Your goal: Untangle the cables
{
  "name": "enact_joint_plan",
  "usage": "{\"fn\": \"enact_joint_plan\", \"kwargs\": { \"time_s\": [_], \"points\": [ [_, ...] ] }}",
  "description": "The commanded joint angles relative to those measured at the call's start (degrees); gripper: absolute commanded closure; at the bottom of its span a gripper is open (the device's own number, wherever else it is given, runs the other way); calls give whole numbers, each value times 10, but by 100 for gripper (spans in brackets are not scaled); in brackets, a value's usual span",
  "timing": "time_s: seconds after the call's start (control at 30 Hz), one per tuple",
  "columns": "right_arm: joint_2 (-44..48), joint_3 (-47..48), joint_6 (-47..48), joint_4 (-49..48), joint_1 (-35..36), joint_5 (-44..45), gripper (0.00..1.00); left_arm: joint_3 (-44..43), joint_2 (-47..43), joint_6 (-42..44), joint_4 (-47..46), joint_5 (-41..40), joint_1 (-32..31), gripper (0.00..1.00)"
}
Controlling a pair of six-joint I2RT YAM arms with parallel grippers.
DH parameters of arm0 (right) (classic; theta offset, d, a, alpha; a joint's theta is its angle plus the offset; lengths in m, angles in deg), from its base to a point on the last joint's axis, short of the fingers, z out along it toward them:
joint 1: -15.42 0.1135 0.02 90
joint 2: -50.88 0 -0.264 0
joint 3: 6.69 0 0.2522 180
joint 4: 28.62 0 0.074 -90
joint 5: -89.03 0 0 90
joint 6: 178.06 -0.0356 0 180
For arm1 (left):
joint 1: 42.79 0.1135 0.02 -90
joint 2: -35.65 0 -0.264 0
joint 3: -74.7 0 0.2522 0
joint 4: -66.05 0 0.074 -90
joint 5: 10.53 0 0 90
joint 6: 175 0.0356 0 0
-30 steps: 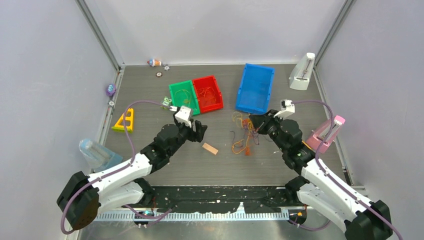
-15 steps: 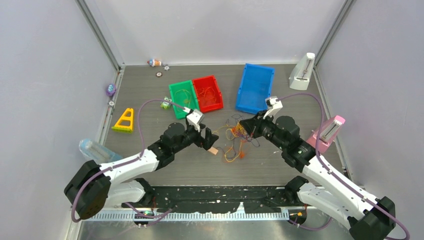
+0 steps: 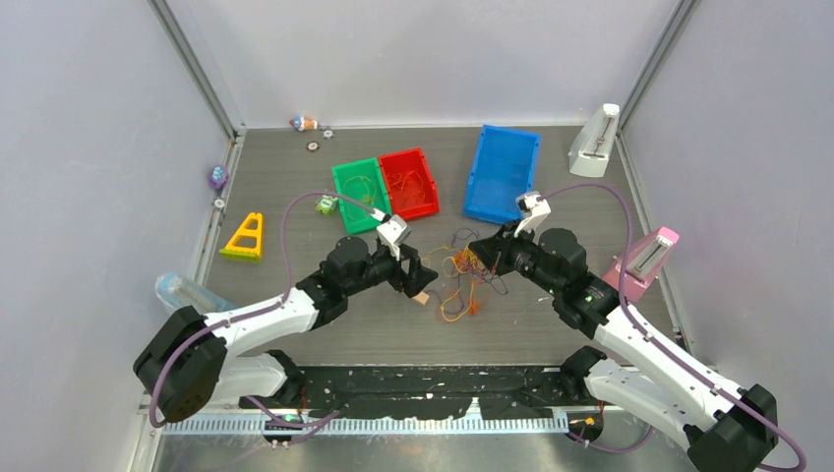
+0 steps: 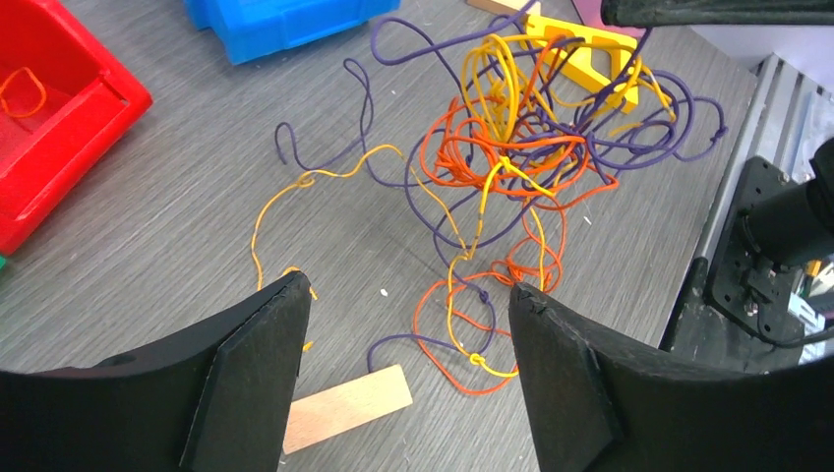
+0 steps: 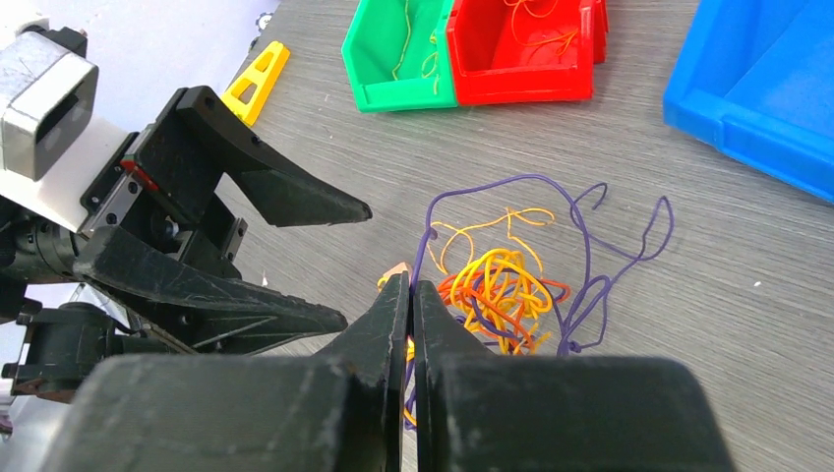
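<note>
While both arms reach in over the table [image 3: 295,167], the cables [image 3: 462,280] [image 4: 511,157] [image 5: 502,285] lie at its centre as one knotted bundle of yellow, orange-red and dark purple strands. Single purple and yellow loops trail out from the bundle toward 10 and 12 o'clock in the top view.

**Right gripper** [image 3: 475,254] [image 5: 411,285]: positioned at the 12 to 1 o'clock edge of the bundle. The jaws are pressed together, and a yellow strand shows in the slit between them, so they grip the cables. In the left wrist view the bundle draws up to a peak.

**Left gripper** [image 3: 418,275] [image 4: 403,295]: positioned at 9 o'clock of the bundle. The jaws stand wide apart and hold nothing. The lowest orange and yellow loops lie between the fingertips, not touching them.

**Surrounding items:**
- A tan wooden block [image 3: 421,297] [image 4: 349,403] lies flat at 8 o'clock of the bundle, beneath the left gripper.
- The green bin [image 3: 359,192] [image 5: 398,54] and red bin [image 3: 408,184] [image 4: 49,128] [image 5: 521,49] stand side by side, touching, at 11 o'clock.
- The blue bin [image 3: 502,172] [image 4: 285,20] [image 5: 757,79] stands at 1 o'clock.
- A yellow triangle [image 3: 246,236] [image 5: 258,71] lies well apart at 9 o'clock.
</note>
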Motion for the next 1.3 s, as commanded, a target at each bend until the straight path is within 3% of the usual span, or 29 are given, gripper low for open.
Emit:
{"fn": "enact_joint_plan", "kwargs": {
  "time_s": [0.0,0.13,0.43,0.73,0.8,0.97,1.1,1.27],
  "points": [
    [0,-3,5,-31,3,-13,95,-30,15,11,-41,51,1,30],
    [-1,-4,-2,-38,2,-20,95,-46,38,8,-37,70,0,39],
    [-16,-17,-25,-67,3,-61,95,-69,87,-1,-80,112,-3,17],
    [-22,-18,-36,-82,5,-94,95,-102,154,-1,-137,181,-22,17],
    [-17,-20,-37,-81,6,-97,95,-120,172,-10,-127,199,-23,27],
    [2,-18,-38,-57,5,-79,95,-135,197,-35,-145,257,-23,66],
    [34,-12,-35,-8,5,-1,95,-117,180,-40,-163,259,-23,99],
    [84,0,-35,75,4,153,95,-113,144,-30,-73,245,-23,100]
  ]
}}
